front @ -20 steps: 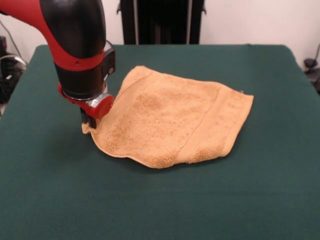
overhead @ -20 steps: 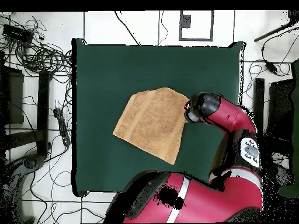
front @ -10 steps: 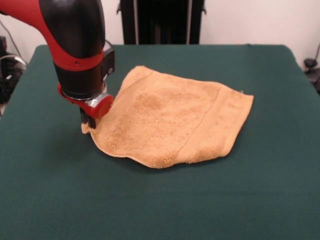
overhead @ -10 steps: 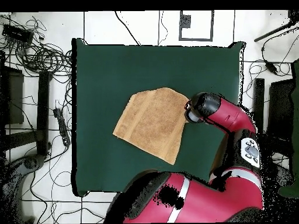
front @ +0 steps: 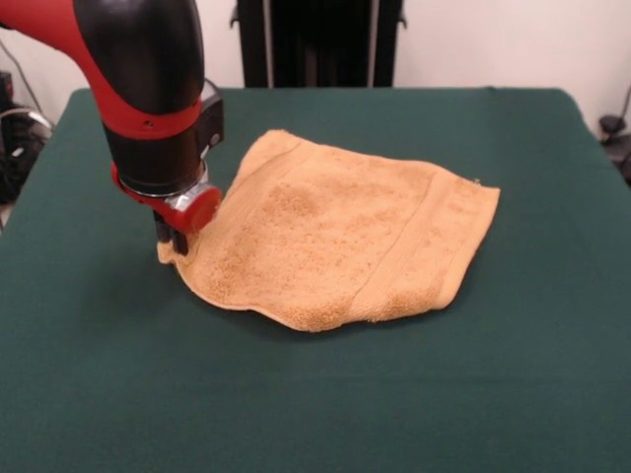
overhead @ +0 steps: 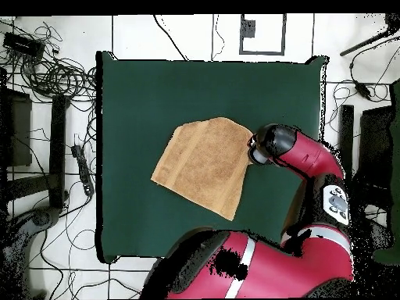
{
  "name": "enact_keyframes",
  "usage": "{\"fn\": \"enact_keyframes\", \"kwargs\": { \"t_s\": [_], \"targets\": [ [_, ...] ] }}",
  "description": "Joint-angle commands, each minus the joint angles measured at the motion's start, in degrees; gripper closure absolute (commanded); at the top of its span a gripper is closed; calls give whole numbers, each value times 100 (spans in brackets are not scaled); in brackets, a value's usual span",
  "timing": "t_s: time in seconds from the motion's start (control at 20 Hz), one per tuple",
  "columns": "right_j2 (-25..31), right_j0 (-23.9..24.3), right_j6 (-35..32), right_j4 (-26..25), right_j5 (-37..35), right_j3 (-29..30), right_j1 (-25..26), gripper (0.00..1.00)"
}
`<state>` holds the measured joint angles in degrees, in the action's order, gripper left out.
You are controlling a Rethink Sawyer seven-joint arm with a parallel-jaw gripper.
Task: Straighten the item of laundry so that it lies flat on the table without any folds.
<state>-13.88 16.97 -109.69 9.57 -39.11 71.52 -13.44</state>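
Note:
The item of laundry (front: 335, 236), a mustard terry towel, lies slightly left of the middle of the green table (front: 394, 394). Its near edge looks thick and rounded, like a fold, and a woven band crosses its right part. My gripper (front: 173, 241) is down at the towel's left corner, shut on that corner, which rises slightly off the cloth. The wide red and black wrist hides most of the fingers. In the overhead view the towel (overhead: 205, 162) is a tilted four-sided shape on the table (overhead: 156, 94), and the gripper (overhead: 251, 150) sits at its right corner.
Green cloth surrounds the towel on every side, widest toward the near edge in the front view. Tangled cables (overhead: 55, 74) lie on the floor beyond the table's left side in the overhead view. A dark stand (front: 320, 44) rises behind the table's far edge.
The gripper has hardly moved in the front view, and the towel's held corner has stayed with it. The rest of the towel looks unchanged.

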Motion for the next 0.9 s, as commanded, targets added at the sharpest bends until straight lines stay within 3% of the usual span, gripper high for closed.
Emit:
{"fn": "enact_keyframes", "kwargs": {
  "t_s": [0.05,0.6,0.9],
  "targets": [
    [586,-67,-510,-38,-184,266,229,0],
    [541,-81,-496,-62,-348,193,261,0],
    [370,-243,-900,26,-234,298,197,0]
  ]
}}
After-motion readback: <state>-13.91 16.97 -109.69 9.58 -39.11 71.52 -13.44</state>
